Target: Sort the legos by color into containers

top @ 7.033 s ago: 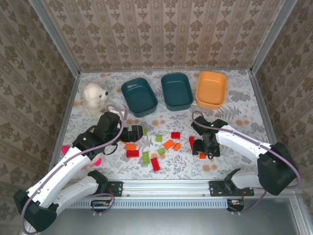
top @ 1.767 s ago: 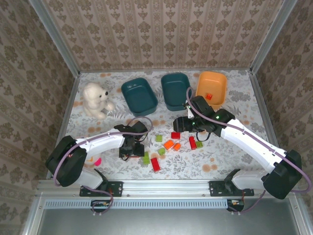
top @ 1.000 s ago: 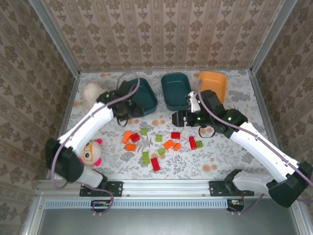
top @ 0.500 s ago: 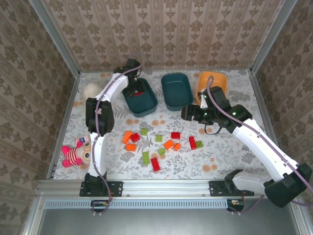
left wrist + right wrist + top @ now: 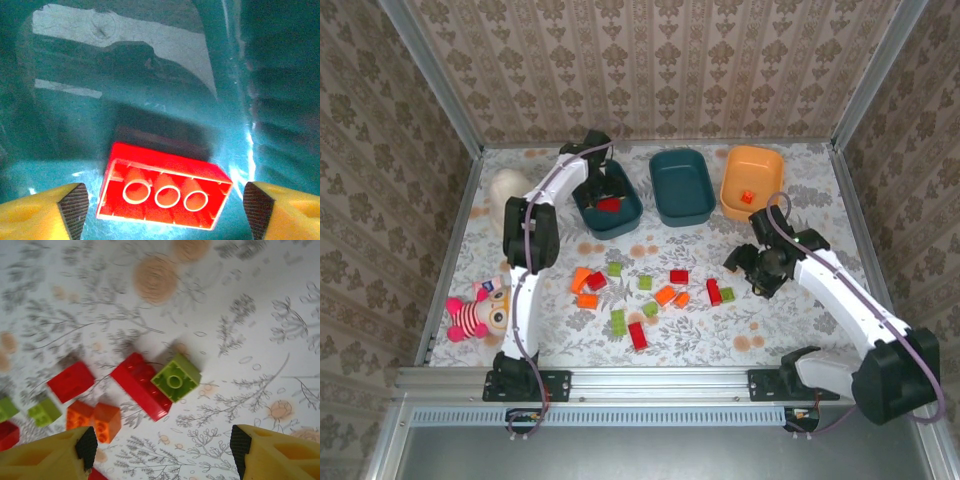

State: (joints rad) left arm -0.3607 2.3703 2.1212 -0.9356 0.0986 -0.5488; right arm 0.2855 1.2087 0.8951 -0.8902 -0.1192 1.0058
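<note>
Red brick (image 5: 165, 187) lies loose in the left teal bin (image 5: 625, 222) between the jaws of the wide-open left tool (image 5: 604, 190), one small brick (image 5: 745, 196) sits in the orange bin (image 5: 770, 172), and a dozen-odd legos (image 5: 665, 293) remain on the bench (image 5: 805, 215) below the open, empty right tool (image 5: 160, 447).

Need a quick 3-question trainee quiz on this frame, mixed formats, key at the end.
1. True or false: the left fingers are clamped on the red brick.
2. Which brick sits against the long red brick below the right gripper? A orange, B green, C red.
3. Fill in: the red brick between the left fingers lies in a ___ bin.
Key: 1 false, the fingers stand open either side of it; 2 B, the green brick; 3 teal.
</note>
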